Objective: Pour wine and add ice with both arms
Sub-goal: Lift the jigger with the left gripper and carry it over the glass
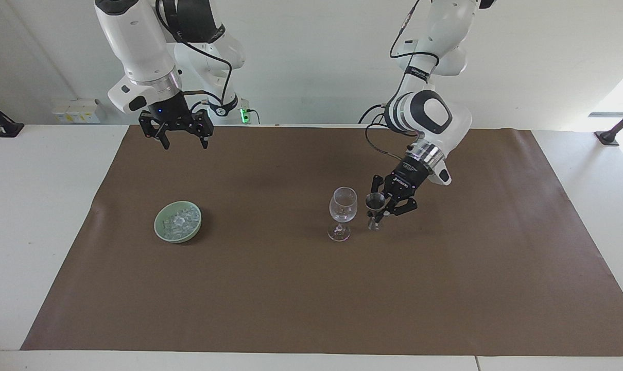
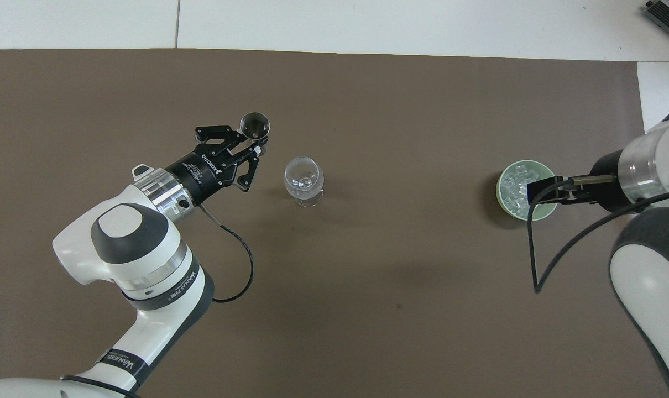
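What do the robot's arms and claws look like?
Both arms are big, glossy white and rounded, with dark grey joint caps and a shiny silver ring at each wrist. Thin black cables loop along them. Each ends in a black two-finger claw: the left claw has small white lettering on its body, and the right claw shows a tiny blue light.

A big brown mat [image 1: 311,288] lies flat on the white tabletop [image 1: 44,216] and covers most of it. A white wall [image 1: 311,62] stands at the robots' end. A small white box [image 1: 77,111] sits by the wall. A little green light [image 1: 243,113] glows near it. Black clamps [image 1: 0,123] grip the tabletop's edges.
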Motion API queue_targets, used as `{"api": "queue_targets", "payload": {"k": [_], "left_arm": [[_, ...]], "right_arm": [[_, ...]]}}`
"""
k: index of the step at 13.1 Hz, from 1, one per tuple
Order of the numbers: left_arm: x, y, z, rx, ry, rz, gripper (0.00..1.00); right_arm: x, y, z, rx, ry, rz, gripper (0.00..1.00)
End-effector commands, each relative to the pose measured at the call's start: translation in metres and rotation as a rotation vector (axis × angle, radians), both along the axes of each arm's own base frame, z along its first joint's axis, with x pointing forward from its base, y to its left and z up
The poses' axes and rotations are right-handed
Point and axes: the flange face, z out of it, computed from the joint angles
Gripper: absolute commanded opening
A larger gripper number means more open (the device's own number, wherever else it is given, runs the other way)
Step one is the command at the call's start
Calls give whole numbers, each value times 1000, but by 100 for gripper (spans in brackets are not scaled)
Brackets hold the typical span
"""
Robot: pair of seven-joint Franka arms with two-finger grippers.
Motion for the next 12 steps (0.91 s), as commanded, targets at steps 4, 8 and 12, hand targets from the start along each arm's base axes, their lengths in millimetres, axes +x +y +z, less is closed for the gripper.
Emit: {"api": "queue_targets", "payload": {"k": [4,8,12], "left_arm": [[1,-6,9,106,-128,-62,0],[-5,-16,10,160,-201,-123,0],[-6,-19,10,215,-266,-167,0]], "right_arm": [[-7,-3,1,5,3,16,100],[-7,-3,1,5,3,16,100],[-7,-3,1,5,3,16,100]]}}
